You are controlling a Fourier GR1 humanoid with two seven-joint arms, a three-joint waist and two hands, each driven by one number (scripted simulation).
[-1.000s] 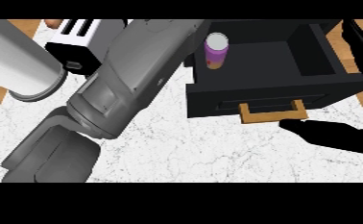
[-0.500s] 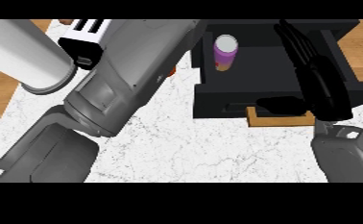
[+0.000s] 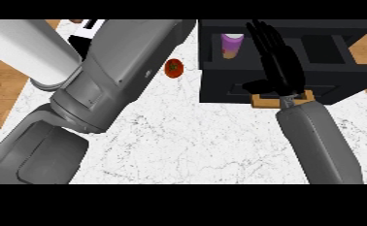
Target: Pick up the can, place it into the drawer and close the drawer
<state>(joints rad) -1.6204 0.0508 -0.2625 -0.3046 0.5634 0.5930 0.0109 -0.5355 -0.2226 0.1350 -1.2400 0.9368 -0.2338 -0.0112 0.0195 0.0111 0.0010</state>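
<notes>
Locate the can point(image 3: 231, 45) first: it stands upright inside the open black drawer point(image 3: 215, 82), close to the drawer's left wall, with its purple side facing you. Note that no hand is touching it. Check the right hand point(image 3: 278, 70) next: it lies over the drawer to the right of the can, apart from it, with its fingers straight, held close together and pointing away from the robot. Its thumb is turned toward the drawer's front edge, and the hand grips nothing. The right forearm point(image 3: 319, 142) enters from the lower right. A tan wooden piece point(image 3: 267, 103) shows just below the drawer front, beside the wrist. Observe that the left forearm point(image 3: 122, 74) crosses the left half of the view from the lower left to the top edge; the left hand itself lies outside the view, so you cannot tell its state. On the white marbled counter point(image 3: 193, 142), a small red round item point(image 3: 173, 68) sits between the left forearm and the drawer. A white cylinder point(image 3: 36, 50) stands at the far left.
</notes>
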